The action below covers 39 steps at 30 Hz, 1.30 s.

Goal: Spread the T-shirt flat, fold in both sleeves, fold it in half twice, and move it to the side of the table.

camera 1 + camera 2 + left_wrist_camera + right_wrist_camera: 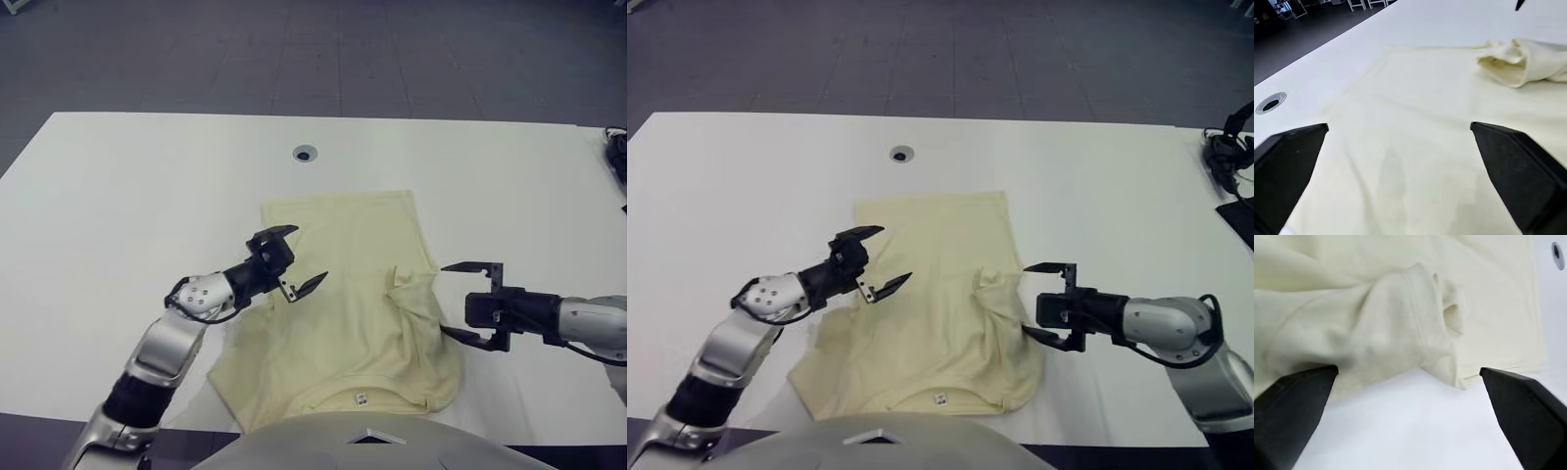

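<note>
Likely an office or lab: a wide white table point(118, 196) with a cable port point(305, 153) near its far edge, grey floor tiles point(294, 49) beyond, cables point(1225, 147) at its right edge.

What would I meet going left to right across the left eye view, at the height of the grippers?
Left gripper, open over the T-shirt → bunched sleeve → right gripper, open at the shirt's edge.

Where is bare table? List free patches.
Free: the table left of the T-shirt; the far strip around the round hole; far right, short of the cables. Crowded: near middle, left hand over the T-shirt, right hand at its right edge.
</note>
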### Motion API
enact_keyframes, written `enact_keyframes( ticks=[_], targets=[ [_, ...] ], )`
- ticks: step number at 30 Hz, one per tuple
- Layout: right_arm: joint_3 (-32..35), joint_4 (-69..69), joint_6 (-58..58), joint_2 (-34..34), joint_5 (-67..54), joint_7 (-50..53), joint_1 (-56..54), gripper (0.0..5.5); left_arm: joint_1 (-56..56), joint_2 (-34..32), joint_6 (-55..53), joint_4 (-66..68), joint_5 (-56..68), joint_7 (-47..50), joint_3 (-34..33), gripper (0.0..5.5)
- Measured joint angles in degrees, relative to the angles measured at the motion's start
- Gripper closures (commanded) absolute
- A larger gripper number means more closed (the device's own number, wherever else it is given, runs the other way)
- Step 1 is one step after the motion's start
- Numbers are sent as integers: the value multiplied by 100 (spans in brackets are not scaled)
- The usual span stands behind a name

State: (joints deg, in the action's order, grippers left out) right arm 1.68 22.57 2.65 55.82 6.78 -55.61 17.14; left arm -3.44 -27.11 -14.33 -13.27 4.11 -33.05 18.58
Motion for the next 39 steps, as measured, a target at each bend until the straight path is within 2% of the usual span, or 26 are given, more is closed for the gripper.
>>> enact_keyframes(
  ticks=[6, 10, 14, 20, 25, 33, 39],
  targets=[
    [-316, -286, 293, 20, 320, 256, -312, 12, -437, 304, 466, 1076, -639, 187, 369, 10],
    [-239, -357, 345, 204, 359, 377, -183, 12, -636, 376, 830, 1475, -867, 301, 450, 10],
    [117, -332, 338, 516, 299, 376, 287, 12, -628, 382, 1020, 1561, -1056, 439, 465, 10],
    [992, -70, 276, 922, 253, 165, 1446, 12, -452, 377, 1007, 1380, -1185, 584, 410, 10],
    [1570, 291, 147, 922, 249, -146, 2199, 12, -332, 377, 938, 1263, -1200, 641, 330, 10],
    [2144, 798, -30, 629, 108, -698, 3024, 12, -289, 380, 784, 1100, -1289, 650, 309, 10],
    [2454, 1065, -274, 507, -155, -937, 2831, 12, -225, 392, 692, 1014, -1295, 685, 239, 10]
  ],
)
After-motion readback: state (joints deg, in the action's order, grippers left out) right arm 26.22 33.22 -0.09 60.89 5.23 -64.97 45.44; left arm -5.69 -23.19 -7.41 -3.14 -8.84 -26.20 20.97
